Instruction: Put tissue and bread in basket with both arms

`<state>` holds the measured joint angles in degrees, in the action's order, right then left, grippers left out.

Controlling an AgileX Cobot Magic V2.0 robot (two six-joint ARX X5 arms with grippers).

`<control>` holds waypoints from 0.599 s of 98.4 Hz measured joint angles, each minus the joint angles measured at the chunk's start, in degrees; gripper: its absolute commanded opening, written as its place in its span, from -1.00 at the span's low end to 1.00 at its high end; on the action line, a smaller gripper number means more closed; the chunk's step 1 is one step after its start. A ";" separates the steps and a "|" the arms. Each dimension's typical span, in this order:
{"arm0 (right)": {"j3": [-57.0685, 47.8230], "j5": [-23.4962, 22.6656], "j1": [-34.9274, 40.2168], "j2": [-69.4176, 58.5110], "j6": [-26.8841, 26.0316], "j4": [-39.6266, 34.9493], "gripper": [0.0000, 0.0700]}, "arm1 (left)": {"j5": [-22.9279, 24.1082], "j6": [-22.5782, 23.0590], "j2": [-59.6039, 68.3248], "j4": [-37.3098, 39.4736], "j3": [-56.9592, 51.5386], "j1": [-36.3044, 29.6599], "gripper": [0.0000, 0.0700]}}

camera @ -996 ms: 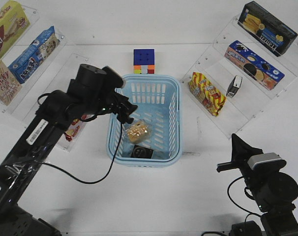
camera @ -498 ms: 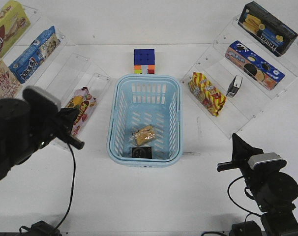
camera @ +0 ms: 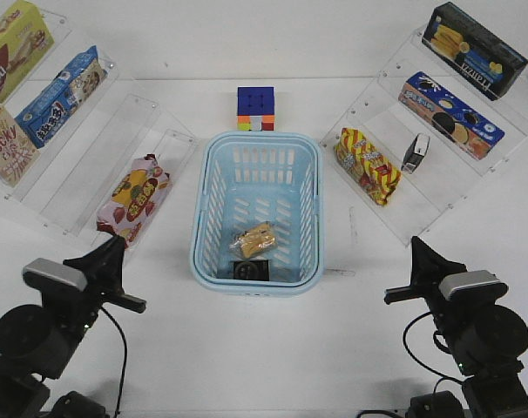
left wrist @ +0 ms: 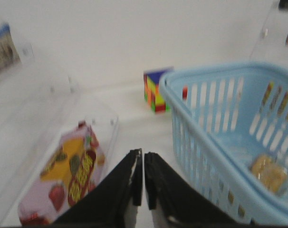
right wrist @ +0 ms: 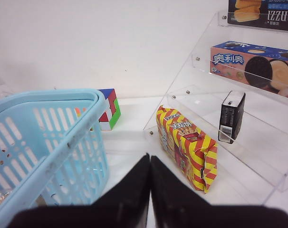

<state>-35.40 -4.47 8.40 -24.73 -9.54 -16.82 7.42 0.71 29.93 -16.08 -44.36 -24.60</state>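
While both jaws closed, empty, tissue (camera: pixel 251 271) half hidden behind basket (camera: pixel 309 209) wall, bread (camera: pixel 253 239) beside

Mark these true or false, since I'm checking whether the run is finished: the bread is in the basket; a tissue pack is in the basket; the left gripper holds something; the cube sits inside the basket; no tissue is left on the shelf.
1. The bread is in the basket. True.
2. A tissue pack is in the basket. True.
3. The left gripper holds something. False: shut, empty.
4. The cube sits inside the basket. False: behind it.
5. No tissue is left on the shelf. False: one pack stands there.
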 measured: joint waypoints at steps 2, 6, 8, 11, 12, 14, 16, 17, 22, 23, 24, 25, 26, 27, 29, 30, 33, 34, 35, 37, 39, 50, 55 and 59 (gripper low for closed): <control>0.00 0.00 0.00 0.00 0.00 0.00 -1.00 | 0.00 -0.02 0.20 -1.33 0.09 -0.02 -1.00; 0.00 0.00 0.00 0.00 0.00 0.00 -1.00 | 0.00 -0.04 0.42 -3.28 0.13 0.00 -1.00; 0.00 0.00 0.00 0.00 0.00 0.00 -1.00 | 0.02 -0.04 0.35 -4.00 0.11 0.02 -1.00; 0.00 0.00 0.00 0.00 0.00 0.00 -1.00 | 0.02 -0.04 -0.02 -4.96 -0.04 0.02 -1.00; 0.00 0.00 0.00 0.00 0.00 0.02 -1.00 | 0.02 -0.04 -0.09 -5.20 -0.09 0.00 -1.00; 0.00 0.00 0.00 0.00 0.00 0.02 -1.00 | 0.02 -0.04 -0.26 -5.64 -0.20 0.00 -1.00; 0.00 0.00 0.00 0.00 0.00 0.02 -1.00 | 0.02 -0.04 -0.50 -5.86 -0.26 0.00 -1.00; 0.00 0.00 0.00 0.00 0.00 0.02 -1.00 | 0.02 -0.04 -0.57 -5.88 -0.28 0.00 -1.00; 0.00 0.00 0.00 0.00 0.00 0.02 -1.00 | 0.00 -0.04 -0.90 -5.84 -0.46 0.00 -1.00; 0.00 0.00 0.00 0.00 0.00 0.02 -1.00 | 0.00 -0.04 -0.98 -5.81 -0.50 0.00 -1.00; 0.00 0.00 0.00 0.00 0.00 0.00 -1.00 | 0.00 -0.04 -1.03 -5.75 -0.55 0.00 -1.00; 0.00 0.00 0.00 0.00 0.00 0.02 -1.00 | 0.02 -0.04 -1.03 -5.73 -0.61 0.00 -1.00; 0.00 0.00 0.00 0.00 0.00 0.02 -1.00 | 0.00 -0.04 -1.03 -5.64 -0.63 0.00 -1.00; 0.00 0.00 0.00 0.00 0.00 0.02 -1.00 | 0.02 -0.04 -1.03 -5.60 -0.70 0.00 -1.00; 0.00 0.00 0.00 0.00 0.00 0.02 -1.00 | 0.02 -0.04 -1.03 -5.35 -0.70 0.00 -1.00; 0.00 0.00 0.00 0.00 0.00 0.02 -1.00 | 0.02 -0.04 -1.03 -5.25 -0.70 0.00 -1.00; 0.00 0.00 0.00 0.00 0.00 0.02 -1.00 | 0.02 -0.02 -1.03 -5.07 -0.70 0.00 -1.00; 0.00 0.00 0.00 0.00 0.00 0.02 -1.00 | 0.02 -0.02 -1.03 -5.05 -0.70 0.00 -1.00; 0.00 0.00 0.00 0.00 0.00 0.02 -1.00 | 0.04 0.00 -1.03 -5.03 -0.70 0.00 -1.00; 0.00 0.00 0.00 0.00 0.00 0.02 -1.00 | 0.13 0.13 -1.03 -4.94 -0.70 0.00 -1.00; 0.00 0.00 0.00 0.00 0.00 0.02 -1.00 | 0.17 0.44 -1.03 -4.81 -0.70 0.00 -1.00; 0.00 0.00 0.00 0.00 0.00 0.04 -1.00 | 2.47 1.29 -1.20 -2.38 0.31 0.85 -1.00; 0.00 0.00 0.00 0.00 0.00 0.04 -1.00 | 3.82 1.31 -2.32 1.05 2.69 3.21 -1.00; 0.00 0.00 0.00 0.00 -0.02 0.04 -1.00 | 3.80 1.27 -3.80 4.44 5.73 5.73 -1.00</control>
<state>-35.40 -4.47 8.40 -24.73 -9.56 -16.78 11.22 1.98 26.13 -11.64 -38.63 -18.87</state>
